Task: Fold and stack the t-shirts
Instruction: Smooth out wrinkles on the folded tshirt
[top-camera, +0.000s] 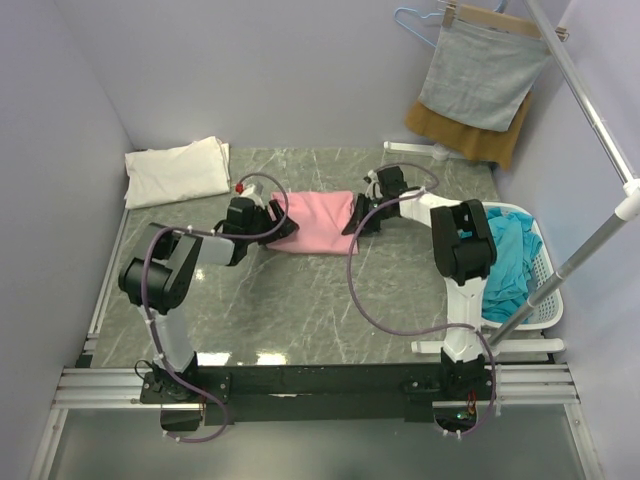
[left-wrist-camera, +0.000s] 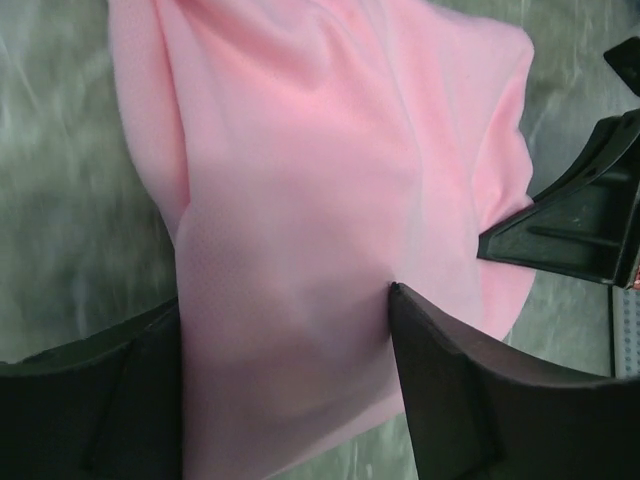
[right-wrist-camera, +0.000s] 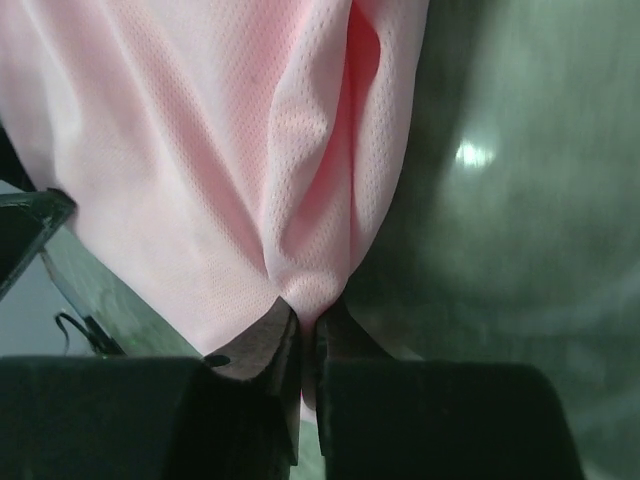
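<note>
The pale pink t-shirt (top-camera: 318, 222) lies folded on the marble table, mid-back. My left gripper (top-camera: 287, 228) is at its left edge. In the left wrist view the gripper (left-wrist-camera: 285, 340) is open, its fingers (left-wrist-camera: 470, 390) wide apart with the pink t-shirt (left-wrist-camera: 320, 180) lying between them. My right gripper (top-camera: 357, 222) is at the shirt's right edge. In the right wrist view the gripper (right-wrist-camera: 308, 322) is shut, pinching a bunched fold of the pink t-shirt (right-wrist-camera: 200, 150). A cream-white t-shirt (top-camera: 177, 170) lies folded at the back left. Teal-blue t-shirts (top-camera: 505, 262) fill a basket at the right.
The white basket (top-camera: 545, 300) stands at the table's right edge. A grey cloth (top-camera: 482, 75) on a hanger and a mustard-brown cloth (top-camera: 470, 135) hang at the back right. A metal pole (top-camera: 590, 120) slants across the right side. Purple walls close in the table.
</note>
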